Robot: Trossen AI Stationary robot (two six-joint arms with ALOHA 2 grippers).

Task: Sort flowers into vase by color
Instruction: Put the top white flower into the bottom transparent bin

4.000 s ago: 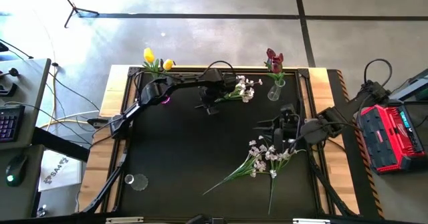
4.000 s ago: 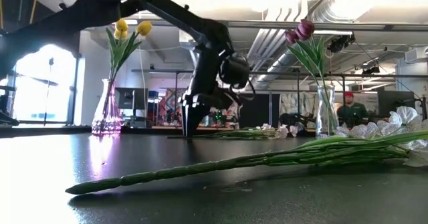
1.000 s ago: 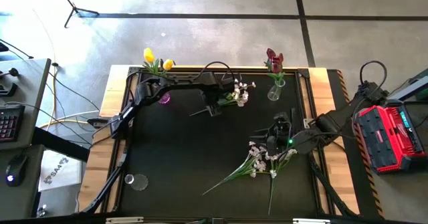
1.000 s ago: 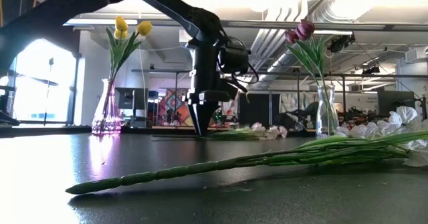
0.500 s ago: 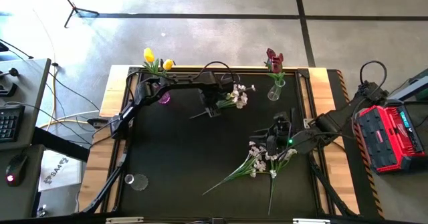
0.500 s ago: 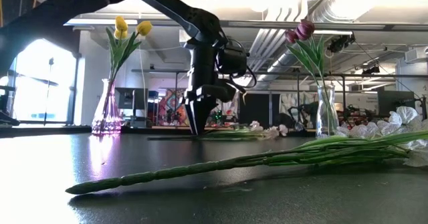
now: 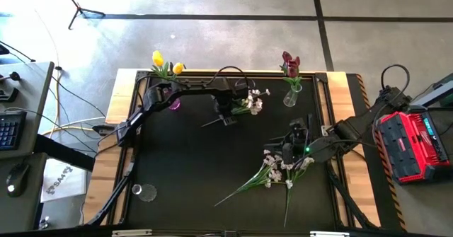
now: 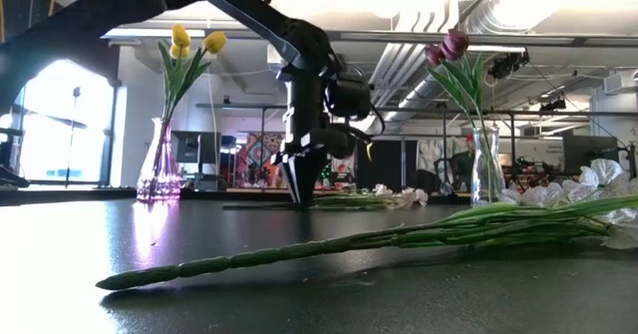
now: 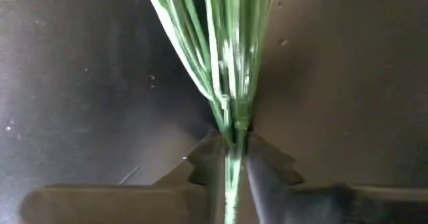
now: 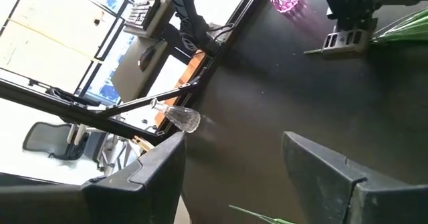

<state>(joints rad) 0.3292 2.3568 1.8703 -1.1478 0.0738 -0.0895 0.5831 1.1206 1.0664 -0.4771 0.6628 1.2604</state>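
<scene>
left gripper: pinched tight on the green stems of the white blossom spray, at the far middle of the black table | right gripper: fingers wide apart, holding nothing, above the white blossom pile on the right

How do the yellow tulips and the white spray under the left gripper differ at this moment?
The yellow tulips stand upright in the pink-tinted vase at the table's far left corner; the white spray lies flat on the black table. The tulips are free of any gripper; the spray's stems are pinched by the left gripper. The tulips have two large heads, the spray many small blossoms. Both have green stems.
</scene>
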